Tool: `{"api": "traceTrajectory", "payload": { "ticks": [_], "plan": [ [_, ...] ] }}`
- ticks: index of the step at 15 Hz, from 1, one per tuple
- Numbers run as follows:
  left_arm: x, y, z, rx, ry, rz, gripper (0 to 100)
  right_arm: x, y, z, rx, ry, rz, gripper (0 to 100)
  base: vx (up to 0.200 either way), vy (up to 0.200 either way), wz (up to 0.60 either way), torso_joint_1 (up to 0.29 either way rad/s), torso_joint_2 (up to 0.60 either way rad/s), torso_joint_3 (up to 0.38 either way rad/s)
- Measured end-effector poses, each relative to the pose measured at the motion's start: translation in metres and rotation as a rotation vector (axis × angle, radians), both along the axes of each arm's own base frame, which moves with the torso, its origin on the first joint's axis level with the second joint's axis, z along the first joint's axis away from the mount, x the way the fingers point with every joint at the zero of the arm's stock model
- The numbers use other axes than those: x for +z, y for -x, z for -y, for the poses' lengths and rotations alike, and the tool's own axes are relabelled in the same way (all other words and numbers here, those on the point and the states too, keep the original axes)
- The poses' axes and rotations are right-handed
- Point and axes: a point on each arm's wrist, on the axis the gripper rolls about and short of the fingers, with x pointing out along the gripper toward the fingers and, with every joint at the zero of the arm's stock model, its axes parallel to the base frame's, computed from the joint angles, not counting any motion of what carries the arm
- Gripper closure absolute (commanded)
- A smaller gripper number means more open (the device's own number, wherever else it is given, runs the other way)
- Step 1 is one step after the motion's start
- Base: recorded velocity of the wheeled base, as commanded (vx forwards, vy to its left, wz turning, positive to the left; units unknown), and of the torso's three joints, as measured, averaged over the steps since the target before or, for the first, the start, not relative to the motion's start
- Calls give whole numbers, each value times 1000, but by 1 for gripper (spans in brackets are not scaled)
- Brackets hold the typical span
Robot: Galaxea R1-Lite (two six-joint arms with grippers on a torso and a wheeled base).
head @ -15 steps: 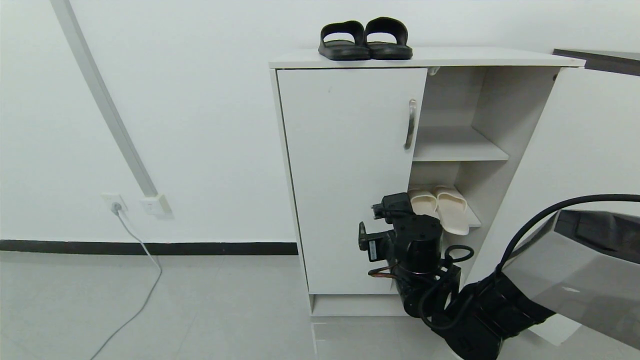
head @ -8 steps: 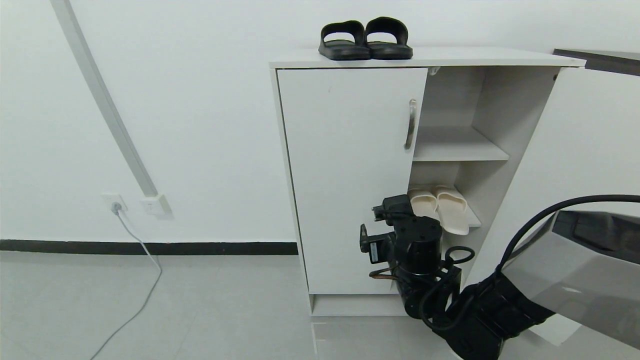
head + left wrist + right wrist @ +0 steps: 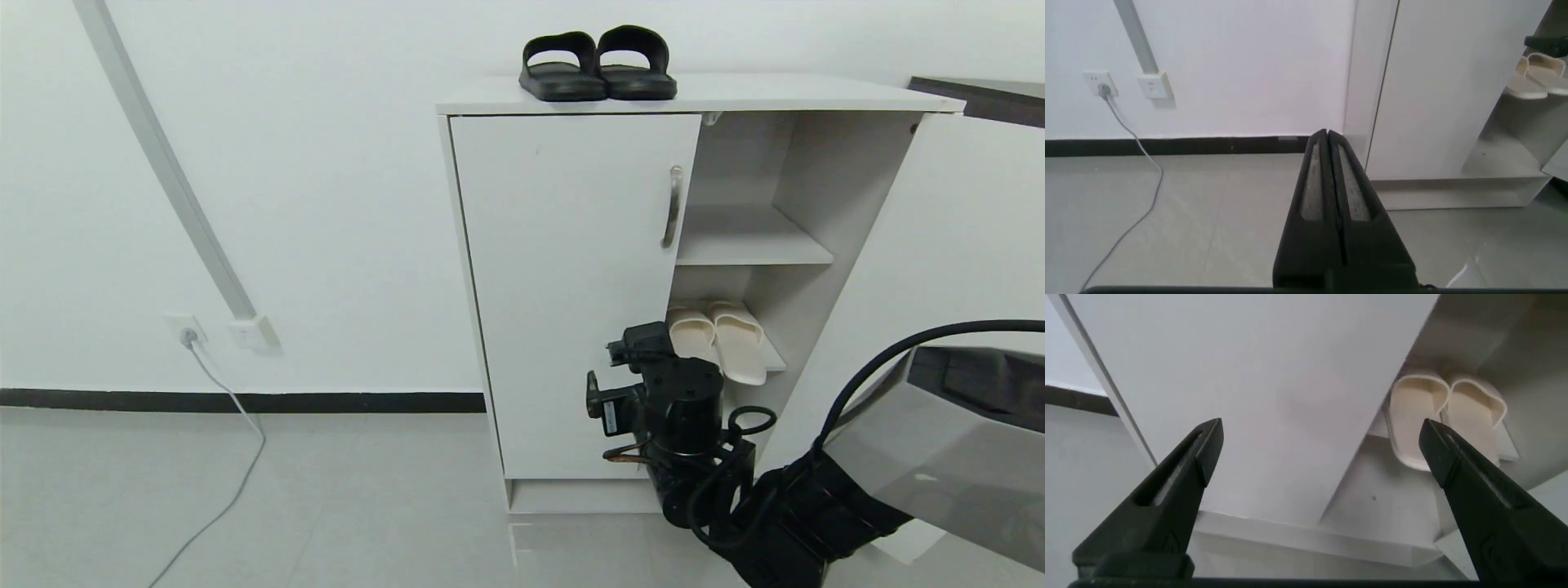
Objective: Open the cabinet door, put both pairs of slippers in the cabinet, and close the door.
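Honestly, you can't read much of the right gripper (image 3: pixel 1321 429) from the head view, since the right arm (image 3: pixel 686 408) bunches up in front of the cabinet's lower opening and covers the fingers. The right wrist view sorts it out: the jaws are spread wide with nothing between them, hanging in front of the lower part of the closed left door (image 3: pixel 571 286), near its free edge. Just past that edge the cream slippers (image 3: pixel 1445 416) sit side by side on the lower shelf, and one finger (image 3: pixel 1470 498) covers part of the outer slipper.

Your left gripper (image 3: pixel 1327 139) has its fingers pressed flat together and holds nothing. It sits low over the floor (image 3: pixel 1208 229), pointing at the cabinet's bottom corner, and the cream pair is cut off at the edge of that view.

Further out, the black slippers (image 3: pixel 598 65) are on top of the cabinet (image 3: pixel 775 90), toes facing you. The upper shelf (image 3: pixel 751 241) is bare. The right door (image 3: pixel 939 245) is swung open and runs off the frame. A wall socket (image 3: pixel 189 331) with a cable (image 3: pixel 237 457) is well off to the left.
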Motion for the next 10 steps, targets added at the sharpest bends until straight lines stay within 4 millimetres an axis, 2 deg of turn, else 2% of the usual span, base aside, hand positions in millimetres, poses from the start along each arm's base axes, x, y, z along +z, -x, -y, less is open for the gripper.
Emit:
{"api": "traceTrajectory", "payload": {
  "ticks": [3,10],
  "plan": [
    [0,0,0,1,0,3,100,2,1,0,1,-5,5,0,0,0,0,56,-531,-362],
    [0,0,0,1,0,1,100,1,-1,1,-6,-3,3,0,0,0,0,131,-461,-333]
  ]
}}
